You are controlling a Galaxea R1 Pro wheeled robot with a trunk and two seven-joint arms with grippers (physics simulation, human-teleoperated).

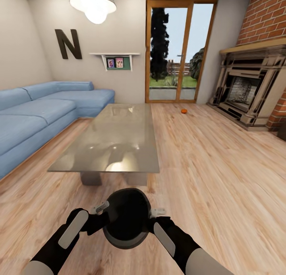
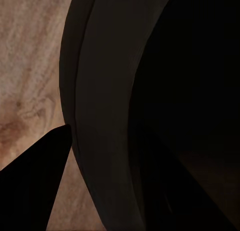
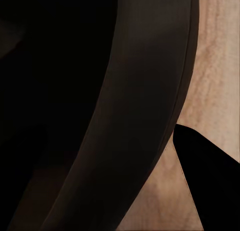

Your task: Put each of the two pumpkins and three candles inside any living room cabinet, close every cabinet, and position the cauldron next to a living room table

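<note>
Head view shows the black cauldron [image 1: 126, 218] at 6 o'clock, held between both arms just short of the near end of the grey glossy surface [image 1: 115, 138], with the left gripper [image 1: 99, 216] on its rim at 9 o'clock and the right gripper [image 1: 155, 220] on its rim at 3 o'clock. Each wrist view shows the dark rim [image 2: 105, 121] [image 3: 145, 111] running between that gripper's jaws, which grip it over the wooden floor [image 1: 222, 156]. One orange pumpkin [image 1: 184, 111] lies on the floor at 1 o'clock, between the glass door [image 1: 180, 49] and the fireplace [image 1: 250, 88], and a blue sofa [image 1: 39, 116] stands at 9 o'clock.
</note>
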